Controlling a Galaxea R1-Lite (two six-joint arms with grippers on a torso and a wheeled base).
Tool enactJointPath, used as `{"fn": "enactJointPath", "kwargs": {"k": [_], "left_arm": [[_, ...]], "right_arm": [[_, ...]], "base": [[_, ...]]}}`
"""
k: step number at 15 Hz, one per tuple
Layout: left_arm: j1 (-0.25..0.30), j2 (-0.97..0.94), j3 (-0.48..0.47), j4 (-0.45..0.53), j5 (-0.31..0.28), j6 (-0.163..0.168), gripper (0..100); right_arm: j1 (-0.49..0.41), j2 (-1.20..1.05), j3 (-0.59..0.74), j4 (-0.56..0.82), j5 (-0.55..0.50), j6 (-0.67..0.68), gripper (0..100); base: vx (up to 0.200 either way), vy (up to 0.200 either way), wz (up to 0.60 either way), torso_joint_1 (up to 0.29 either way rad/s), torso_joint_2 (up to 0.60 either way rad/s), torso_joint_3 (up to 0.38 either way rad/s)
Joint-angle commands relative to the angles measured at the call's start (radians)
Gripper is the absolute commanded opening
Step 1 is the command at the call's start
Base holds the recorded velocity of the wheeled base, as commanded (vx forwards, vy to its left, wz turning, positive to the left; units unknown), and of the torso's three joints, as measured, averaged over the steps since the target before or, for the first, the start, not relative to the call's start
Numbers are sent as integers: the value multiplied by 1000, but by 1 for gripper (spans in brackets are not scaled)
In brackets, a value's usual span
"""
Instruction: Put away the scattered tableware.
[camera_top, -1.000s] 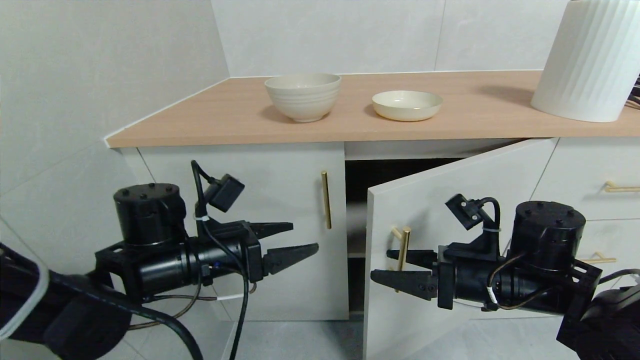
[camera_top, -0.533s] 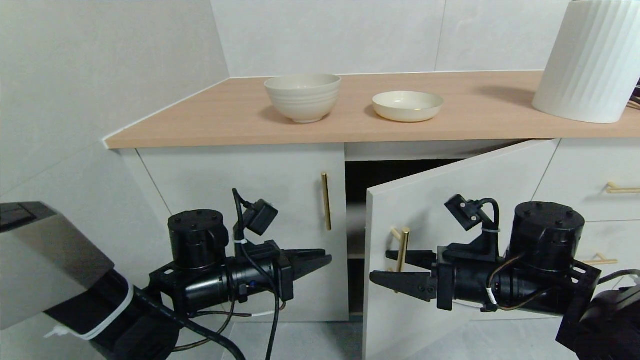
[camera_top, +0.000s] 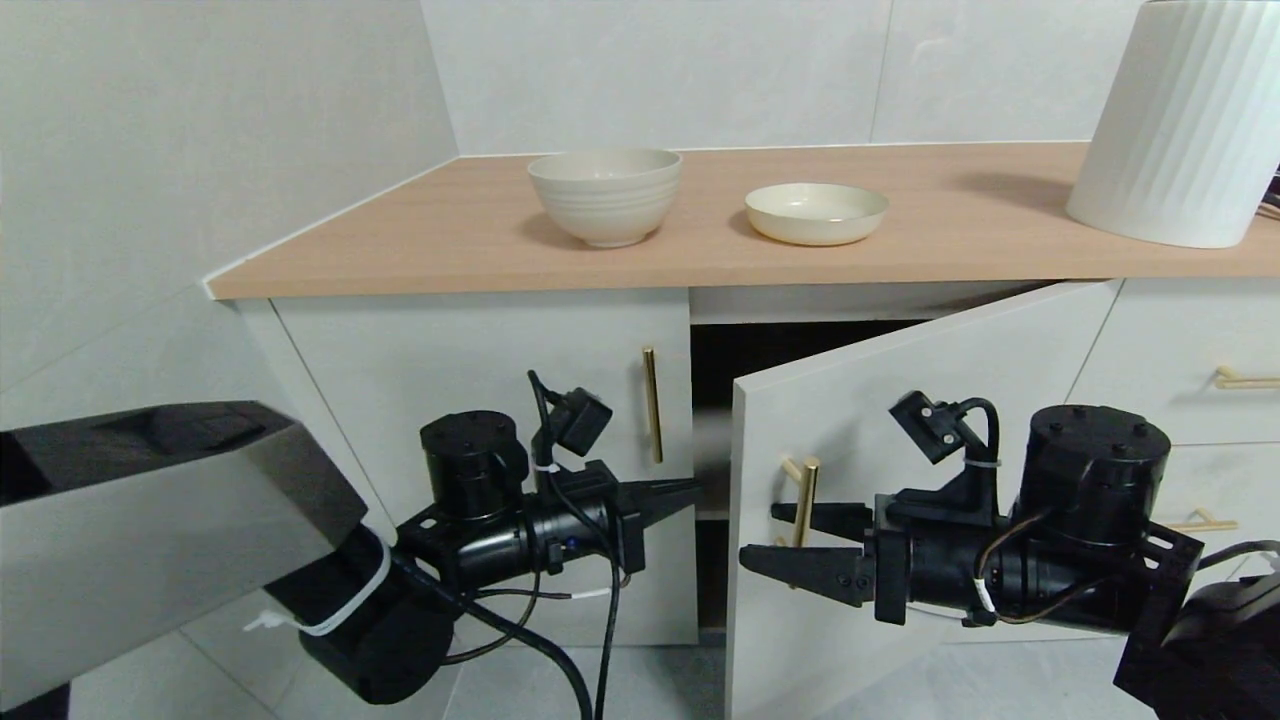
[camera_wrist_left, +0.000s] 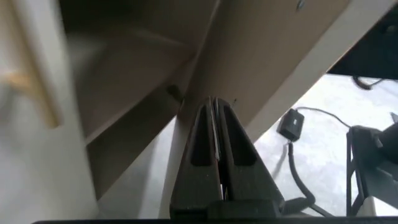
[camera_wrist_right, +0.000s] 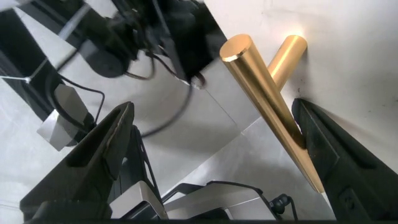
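The right end effector (camera_top: 760, 532) is released around the gold handle (camera_top: 808, 490), ready to pull the door (camera_top: 900, 400) wider. The left end effector (camera_top: 685, 490), clenched empty, pokes toward the gap (camera_top: 712, 450).

big white ribbed container (camera_top: 1180, 130) at the right end of the light wood countertop (camera_top: 400, 250), pale tiled wall (camera_top: 700, 70) behind, white drawer with a brass bar handle (camera_top: 1245, 378) far right, grey tiled floor (camera_top: 650, 680) below
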Motion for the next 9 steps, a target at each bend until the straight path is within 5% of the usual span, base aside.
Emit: {"fn": "enactJointPath", "kwargs": {"k": [1,9], "left_arm": [[-62,83,-54,-16,11,-4,0],[-124,125,-149,-22,33,-2,0]], "right_arm": [[0,-6,2,1,-3,1,100],[-20,-25,38,0,-8,-4,100]], "base": [[0,0,0,0,0,0],[0,0,0,0,0,0]]}}
